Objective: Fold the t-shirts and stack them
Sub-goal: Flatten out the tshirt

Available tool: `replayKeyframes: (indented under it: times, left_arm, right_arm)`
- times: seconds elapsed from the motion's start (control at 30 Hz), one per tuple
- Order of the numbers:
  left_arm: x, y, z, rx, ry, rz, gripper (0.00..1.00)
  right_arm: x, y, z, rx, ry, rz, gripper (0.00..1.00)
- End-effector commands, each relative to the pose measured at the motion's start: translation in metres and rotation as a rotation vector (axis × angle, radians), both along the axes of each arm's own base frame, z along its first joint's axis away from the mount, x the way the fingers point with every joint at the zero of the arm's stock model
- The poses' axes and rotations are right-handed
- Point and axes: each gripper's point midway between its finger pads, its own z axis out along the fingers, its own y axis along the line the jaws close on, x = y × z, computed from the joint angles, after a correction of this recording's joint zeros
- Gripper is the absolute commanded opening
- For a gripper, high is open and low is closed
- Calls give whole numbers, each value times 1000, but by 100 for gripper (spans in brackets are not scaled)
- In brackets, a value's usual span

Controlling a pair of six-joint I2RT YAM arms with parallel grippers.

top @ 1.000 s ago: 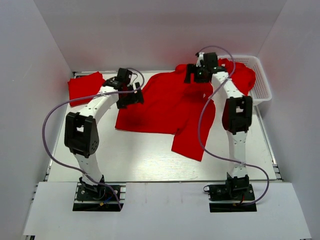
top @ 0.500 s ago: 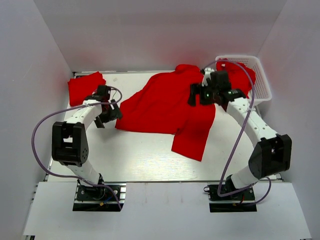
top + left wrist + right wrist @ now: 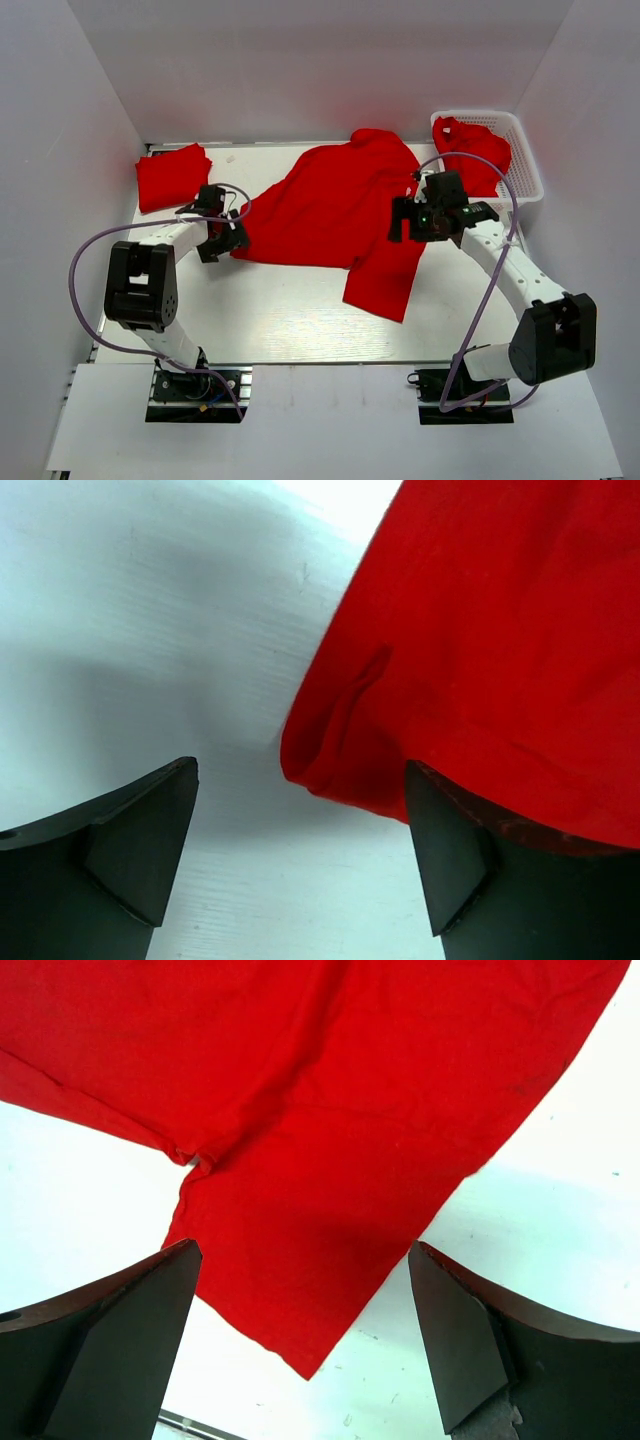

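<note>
— While we have the top view up, how far along are we?

— Early, we'd judge. One folded t-shirt [image 3: 172,176] lies at the far left corner of the table [image 3: 280,310]. One spread t-shirt [image 3: 330,205] lies open and rumpled across the middle, not yet folded. A crumpled t-shirt [image 3: 478,150] sits in the basket [image 3: 528,180] at the far right. So one is done (if that folded one is the start of the stack) and at least two are left.

— And the arms?

— Both reach forward, the left low over the table, the right well above it. The left gripper [image 3: 222,238] is at the spread t-shirt's left edge, by its near corner. The right gripper [image 3: 412,220] is over its right side, above the flap that runs toward us.

— What do we get from the left wrist?

— The jaws are apart and hold nothing. The cloth's corner lies between the fingers, with a small crease at the hem. Its edge overlaps the tip of the finger on the view's right, though we cannot tell whether they touch.

— The right wrist?

— The jaws are wide apart here too, and empty. Red cloth fills the upper view, and a pointed flap reaches down between the fingers over the white table. We see no contact.

— What's next, then?

— We'd guess a two-handed grasp to straighten or fold it.
</note>
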Motion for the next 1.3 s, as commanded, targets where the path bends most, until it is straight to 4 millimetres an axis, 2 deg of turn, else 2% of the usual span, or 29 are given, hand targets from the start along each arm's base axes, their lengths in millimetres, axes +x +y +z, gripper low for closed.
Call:
replayKeyframes:
  times: [0.0,0.03,0.17,0.2,0.27,0.3,0.37,0.4,0.43,0.53,0.67,0.73,1.0,1.17,1.23,1.27]
  left_arm:
    - [-1,0,-10,1,-6,-12,91]
    - [2,-1,-9,0,-18,-12,90]
    - [-4,2,-21,16,26,-7,73]
    - [-12,0,-27,18,46,-17,66]
    - [-12,-5,-29,9,36,-31,56]
    - [-12,-5,-34,9,38,-31,42]
    - [-12,-11,-36,-18,40,-56,23]
    - [-10,-14,-35,-30,32,-61,5]
    - [-12,-16,-39,-39,47,-76,0]
    - [-8,-20,-38,-58,30,-95,0]
    - [-3,-21,-24,-62,-22,-97,0]
    - [-1,-19,-19,-55,-38,-93,0]
    - [-4,-21,-12,-67,-64,-99,0]
    - [-3,-23,-9,-84,-71,-87,0]
    - [-6,-23,-9,-84,-70,-87,0]
    - [-6,-23,-9,-84,-70,-87,0]
  right_arm:
    - [-1,-3,6,12,-15,-32,90]
    - [-2,-3,5,10,-10,-31,90]
    - [-9,-7,0,-4,16,-38,90]
    - [-12,-7,-1,-5,22,-40,90]
    - [-21,-10,-8,-10,52,-46,90]
    - [-24,-9,-10,-8,59,-37,90]
    - [-38,-9,-21,-14,100,-21,90]
    - [-43,-9,-22,-10,103,-15,90]
    - [-51,-8,-30,-14,131,-4,90]
    - [-73,-1,-47,-3,195,36,90]
    - [-107,11,-75,-6,311,87,90]
    - [-121,11,-90,-35,344,97,90]
    - [-135,19,-123,-70,380,41,90]
    - [-145,18,-142,-92,427,2,89]
    - [-146,14,-146,-114,431,-16,82]
    - [-146,15,-149,-114,433,-27,75]
